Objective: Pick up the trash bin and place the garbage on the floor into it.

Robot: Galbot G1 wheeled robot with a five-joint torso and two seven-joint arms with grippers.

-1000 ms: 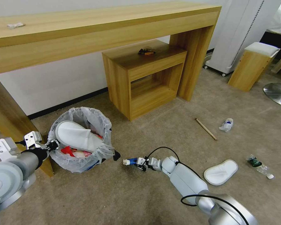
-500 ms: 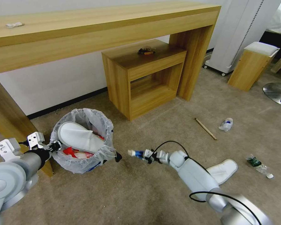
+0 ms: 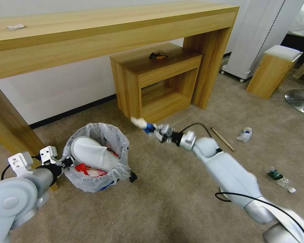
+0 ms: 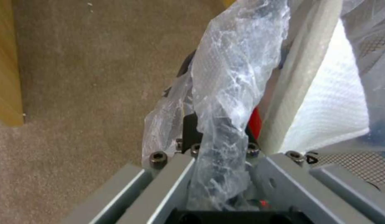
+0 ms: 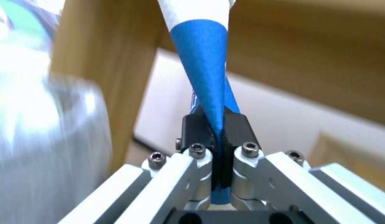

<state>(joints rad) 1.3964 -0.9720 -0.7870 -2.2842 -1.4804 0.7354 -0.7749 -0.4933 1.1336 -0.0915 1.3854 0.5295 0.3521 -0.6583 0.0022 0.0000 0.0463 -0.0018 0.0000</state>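
While the left gripper (image 3: 68,162) clamps the bag-lined round dark trash bin's (image 3: 99,184) rim at nine o'clock, the right gripper (image 3: 152,128) pinches a flattened blue-and-white paper cup (image 3: 141,123). It hangs at the bin's one o'clock.

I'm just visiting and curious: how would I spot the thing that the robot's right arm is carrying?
Start at the small wooden cabinet under the long table, then drop to the right gripper raised in front of it, up and to the right of the trash bin. Pinched flat between its fingers is a blue paper cup with a white rim. The other litter lies on the floor; this cup is in the air.
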